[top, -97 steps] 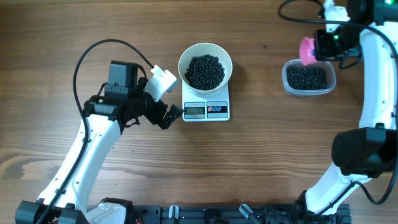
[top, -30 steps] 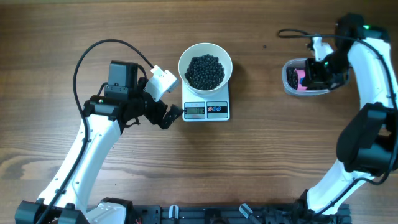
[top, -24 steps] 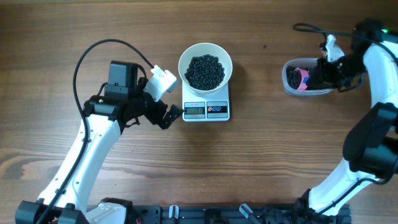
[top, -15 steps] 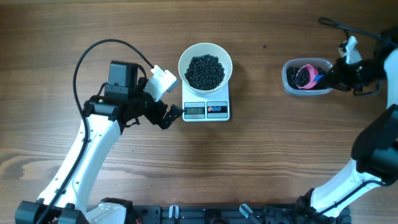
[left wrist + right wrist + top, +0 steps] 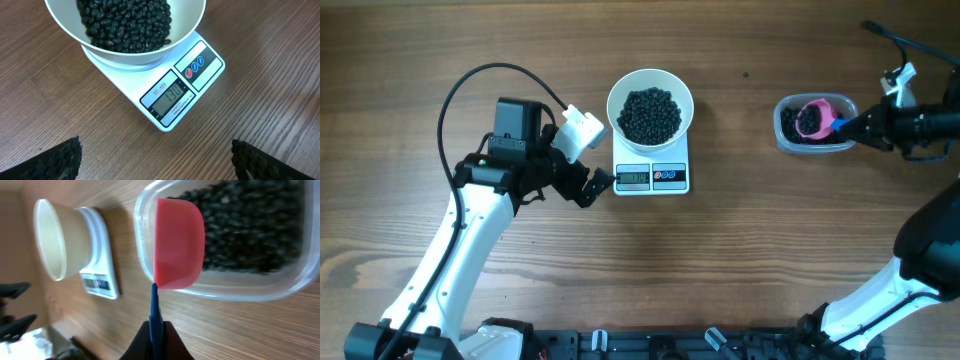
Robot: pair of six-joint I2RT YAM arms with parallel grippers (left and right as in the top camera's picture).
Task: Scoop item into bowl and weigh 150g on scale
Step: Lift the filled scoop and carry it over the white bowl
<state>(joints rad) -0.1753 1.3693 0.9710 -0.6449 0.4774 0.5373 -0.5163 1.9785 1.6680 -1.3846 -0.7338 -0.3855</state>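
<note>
**Overhead view.** On the brown wooden table point(image 5: 740, 250), the small white rectangular digital scale point(image 5: 652, 176) carries the round white bowl point(image 5: 616, 100). The bowl holds a heap of tiny round black beans point(image 5: 650, 114). The left gripper point(image 5: 595, 188) sits just beside the scale's left edge, its jaws spread and holding nothing. At far right stands a clear rounded-rectangular plastic tub point(image 5: 782, 130) with more beans. The pink scoop point(image 5: 812, 118) hangs over the tub, dark fill showing inside its rim. The right gripper point(image 5: 858, 126) is clamped on the scoop's blue handle point(image 5: 838, 124).

**Left wrist view.** The bean-filled bowl point(image 5: 197, 20) rests on the scale point(image 5: 210, 67), whose grey display point(image 5: 172, 96) reads 130, with three small buttons beside it. The black ridged fingers point(image 5: 60, 160) stand wide apart at the lower corners, well clear of the scale and with bare wood between them.

**Right wrist view.** The right gripper point(image 5: 156, 332) pinches the thin blue handle point(image 5: 155, 305), fingers together on it. The pink scoop point(image 5: 179, 242) is held over the tub, with beans point(image 5: 250, 225) in the tub beyond. The bowl point(image 5: 50, 240) and scale point(image 5: 97, 265) stand well apart from the tub.
</note>
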